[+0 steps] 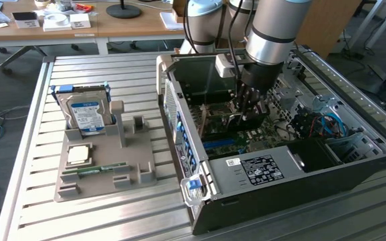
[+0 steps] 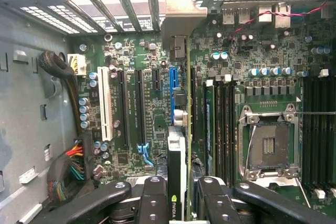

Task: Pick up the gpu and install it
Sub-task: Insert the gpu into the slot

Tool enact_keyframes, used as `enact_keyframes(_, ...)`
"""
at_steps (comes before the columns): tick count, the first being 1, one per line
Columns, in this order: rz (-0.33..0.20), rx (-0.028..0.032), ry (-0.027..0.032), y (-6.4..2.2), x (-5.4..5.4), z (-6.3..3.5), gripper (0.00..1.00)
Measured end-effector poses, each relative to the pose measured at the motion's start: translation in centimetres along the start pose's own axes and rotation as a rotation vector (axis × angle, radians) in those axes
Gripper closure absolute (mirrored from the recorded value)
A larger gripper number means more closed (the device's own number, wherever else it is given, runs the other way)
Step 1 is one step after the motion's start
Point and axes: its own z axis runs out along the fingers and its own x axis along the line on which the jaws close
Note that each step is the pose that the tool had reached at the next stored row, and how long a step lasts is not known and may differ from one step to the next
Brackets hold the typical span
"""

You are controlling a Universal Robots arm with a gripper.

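Gripper (image 2: 181,203) clamped narrow on gpu (image 2: 177,153). Card is edge-on inside the case (image 1: 354,165), over the motherboard (image 2: 131,114), just beside the blue slot (image 2: 172,85). Bracket (image 2: 181,24) at rear wall. Seated or not: can't tell.

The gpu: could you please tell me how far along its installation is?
Done: picked up; the gpu is gripped in the jaws of the gripper. In hand: it stands edge-on over the motherboard slots inside the computer case. Left: seating, which I cannot confirm.
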Motion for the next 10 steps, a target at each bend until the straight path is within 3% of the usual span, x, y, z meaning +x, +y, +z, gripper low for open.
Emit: enact_keyframes(10,0.0,0.0,0.0,0.23,0.02,0.0,0.73)
